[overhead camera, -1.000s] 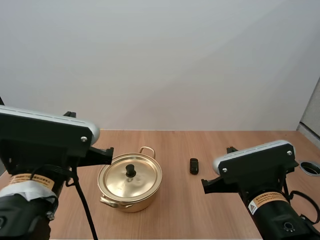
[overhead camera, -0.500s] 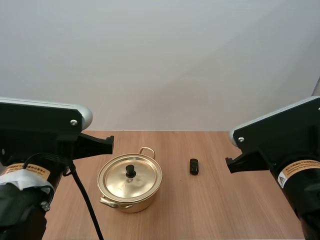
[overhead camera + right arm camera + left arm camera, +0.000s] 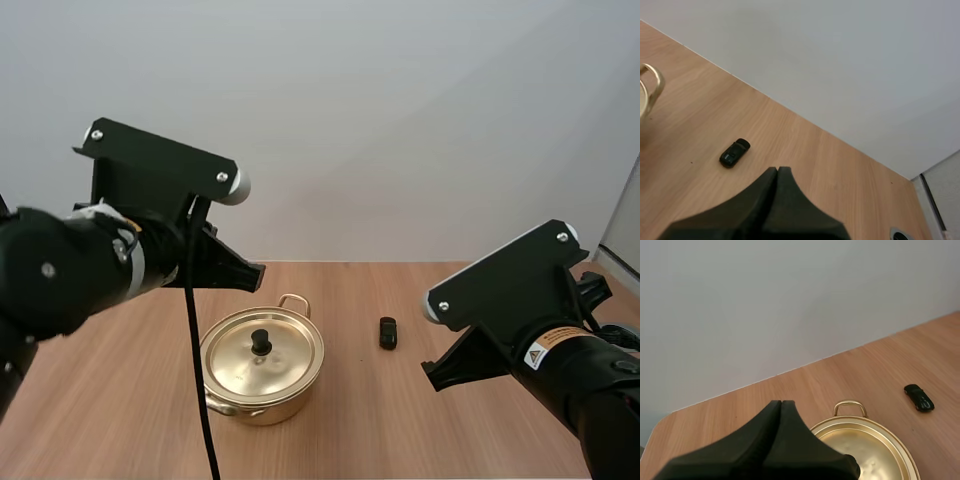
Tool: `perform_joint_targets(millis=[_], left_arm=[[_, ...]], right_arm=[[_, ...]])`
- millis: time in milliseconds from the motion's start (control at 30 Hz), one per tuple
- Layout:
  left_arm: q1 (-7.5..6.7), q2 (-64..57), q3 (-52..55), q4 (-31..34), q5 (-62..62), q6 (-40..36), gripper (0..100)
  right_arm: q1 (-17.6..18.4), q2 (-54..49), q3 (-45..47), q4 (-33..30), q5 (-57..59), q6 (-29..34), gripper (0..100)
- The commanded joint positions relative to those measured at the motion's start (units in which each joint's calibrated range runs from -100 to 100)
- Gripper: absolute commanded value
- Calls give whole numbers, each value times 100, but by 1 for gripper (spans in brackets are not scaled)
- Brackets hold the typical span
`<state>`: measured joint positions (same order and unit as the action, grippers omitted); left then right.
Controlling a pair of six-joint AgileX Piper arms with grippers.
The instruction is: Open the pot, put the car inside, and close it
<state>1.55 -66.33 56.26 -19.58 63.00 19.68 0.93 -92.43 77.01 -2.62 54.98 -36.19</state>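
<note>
Nearest the camera, the left arm (image 3: 80, 265) has swung up and forward since half a second ago. The left jaws are pressed together into one dark wedge, gripping nothing, and now hang above the bench (image 3: 340, 440) just behind the left side of the pot (image 3: 260, 410). At the near right, the right arm (image 3: 560, 350) has turned and sits about as high as it did. The right jaws are likewise closed on nothing, held over bare wood.

Farther out, the golden pot stands where it stood before, with its lid (image 3: 290, 365) on and the black knob (image 3: 261, 341) upright at the centre. The small black car (image 3: 388, 332) lies on the bench to the right of the pot, apart from it and unmoved, between the pot and the right arm.

From the left wrist, the closed wedge covers the near part of the lid, so whether the knob shows there I cannot tell; the far loop handle (image 3: 850, 407) stands clear beyond it. From the right wrist, the pot is cut off save for one loop handle. The right arm partly hides a round hole (image 3: 622, 335) at the bench's right edge.
</note>
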Motion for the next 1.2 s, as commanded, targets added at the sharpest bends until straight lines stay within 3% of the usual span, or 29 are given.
perform_joint_targets(millis=[0,100,167,300,367,667,1167], left_arm=[[0,1181,-426,-227,744,251,0],[0,1512,-553,-458,1442,301,6],[0,1648,-567,-545,1734,354,22],[0,1786,-567,-543,1974,354,66],[0,1820,-567,-580,2024,354,76],[0,2309,-567,-766,2319,354,76],[0,3803,-567,-463,2587,504,76]], right_arm=[[-3,1,-4,39,-15,1,0],[-3,1,-4,39,-15,1,0],[-3,1,-4,39,-15,1,0],[-2,1,-4,52,-15,-37,0],[-2,1,-4,69,-15,-37,0],[-2,1,-4,69,-15,-37,0],[-2,1,-4,80,-15,-37,0]])
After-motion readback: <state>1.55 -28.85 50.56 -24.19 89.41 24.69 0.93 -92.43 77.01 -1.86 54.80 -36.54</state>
